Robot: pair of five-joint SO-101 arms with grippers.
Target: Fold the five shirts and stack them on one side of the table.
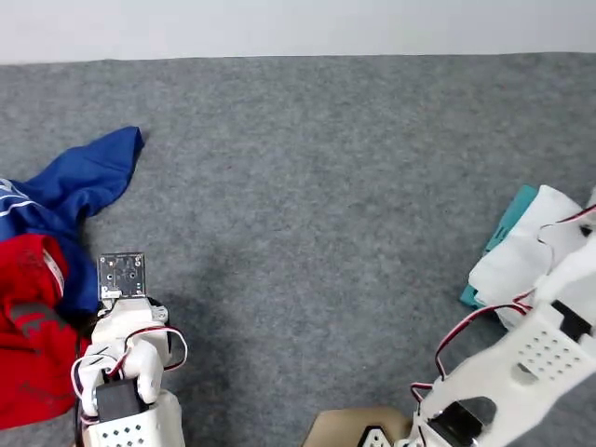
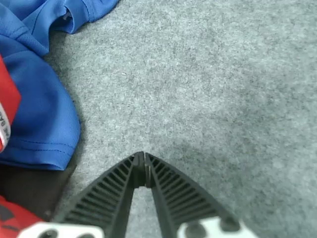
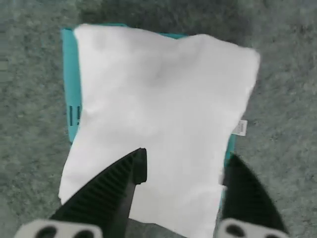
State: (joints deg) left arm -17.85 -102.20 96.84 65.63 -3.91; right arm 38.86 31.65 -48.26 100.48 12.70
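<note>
High view: blue shirt (image 1: 79,182) crumpled at left edge of tabletop (image 1: 326,186), red shirt (image 1: 28,372) touching it, nearer arms. White shirt (image 1: 521,256) folded on teal shirt (image 1: 512,216) at right edge, partly hidden by arm.
Left wrist view: left jaws closed tip to tip, empty, over bare grey felt just beside blue hem.
Right wrist view: right jaws spread wide above white shirt, gripping nothing; teal peeks out along two sides.
</note>
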